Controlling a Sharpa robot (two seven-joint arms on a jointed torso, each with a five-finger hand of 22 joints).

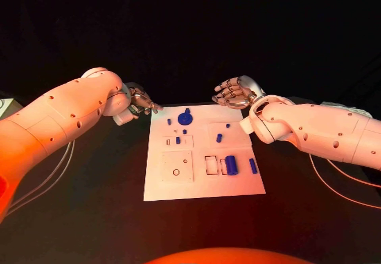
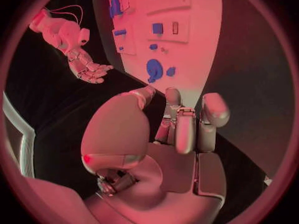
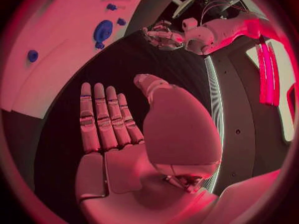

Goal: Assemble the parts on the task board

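Observation:
The white task board (image 1: 203,187) lies at the far edge of the black table. Small blue parts sit on it: a round disc part (image 1: 185,117) near the far edge, a larger cylinder (image 1: 231,164) by a rectangular slot, a slim bar (image 1: 253,165), and several small pegs. My left hand (image 1: 141,103) hovers off the board's far left corner, fingers apart and holding nothing. My right hand (image 1: 235,92) hovers beyond the far right corner, also empty. In the right wrist view my right hand (image 3: 118,129) has straight fingers, with the board (image 3: 50,69) and disc (image 3: 102,31) beyond.
The left wrist view shows my left hand (image 2: 181,129) over dark table, with the board (image 2: 199,50), the disc part (image 2: 154,69) and my right hand (image 2: 87,67) beyond it. Black tabletop shows left, right and in front of the board.

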